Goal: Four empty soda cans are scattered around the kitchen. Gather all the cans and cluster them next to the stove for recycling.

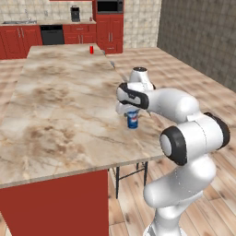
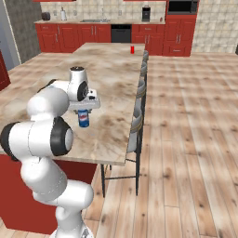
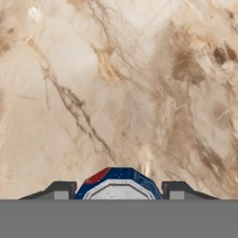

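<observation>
One blue can gripped upright between the fingers of the gripper, at the near right part of the island counter. Hand pointing straight down over the marble, wrist bent above it, forearm reaching in level from the big elbow joint at the counter's near edge. Jaws partly closed, one dark fingertip on each side of the can's silvery top in the hand view, blue shell with a red patch at its rim between them. Cannot tell whether the can's base touches the marble or hangs just above it. Red, white and blue band visible on the can's side in both base views; lettering too small to read.

One bright red can upright at the far end of the same counter, well apart from the gripper. Beyond it, along the back wall: red cabinets, a black dishwasher panel, a microwave set high. Grey stools tucked along the counter's right edge, over wood plank floor.
</observation>
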Available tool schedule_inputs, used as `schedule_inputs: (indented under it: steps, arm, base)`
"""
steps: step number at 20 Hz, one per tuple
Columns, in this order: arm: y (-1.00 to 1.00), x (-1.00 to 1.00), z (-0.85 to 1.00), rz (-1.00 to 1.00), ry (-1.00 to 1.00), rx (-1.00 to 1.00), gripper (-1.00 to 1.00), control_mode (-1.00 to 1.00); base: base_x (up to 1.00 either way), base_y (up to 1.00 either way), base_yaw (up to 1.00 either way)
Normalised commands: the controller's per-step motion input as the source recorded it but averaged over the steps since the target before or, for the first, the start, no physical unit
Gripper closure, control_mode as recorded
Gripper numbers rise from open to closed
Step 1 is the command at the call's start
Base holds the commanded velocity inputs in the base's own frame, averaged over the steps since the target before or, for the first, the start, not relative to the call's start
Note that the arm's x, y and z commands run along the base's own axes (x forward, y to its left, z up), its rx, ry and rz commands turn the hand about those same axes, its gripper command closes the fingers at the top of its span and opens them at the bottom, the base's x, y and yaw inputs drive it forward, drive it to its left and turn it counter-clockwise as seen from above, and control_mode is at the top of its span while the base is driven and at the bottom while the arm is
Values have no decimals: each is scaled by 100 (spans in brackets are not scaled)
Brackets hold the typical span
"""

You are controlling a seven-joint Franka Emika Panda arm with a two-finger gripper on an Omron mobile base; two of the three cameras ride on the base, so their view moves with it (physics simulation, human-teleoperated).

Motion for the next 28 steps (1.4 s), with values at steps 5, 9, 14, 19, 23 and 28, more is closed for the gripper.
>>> schedule_inputs:
  steps: [5,9,14,19,23,28]
  arm:
    - [0,-44,37,1,1,0,100,-100]
    - [2,-45,28,0,1,-2,100,-100]
    - [0,-54,18,0,-1,0,100,-100]
    - [0,-48,42,1,-2,0,100,-100]
    - [0,-48,53,2,0,0,100,-100]
    - [0,-64,17,4,-1,0,100,-100]
  base:
    - [0,0,0]
    - [0,0,0]
    - [0,0,0]
    - [0,0,0]
    - [0,0,0]
    - [0,0,0]
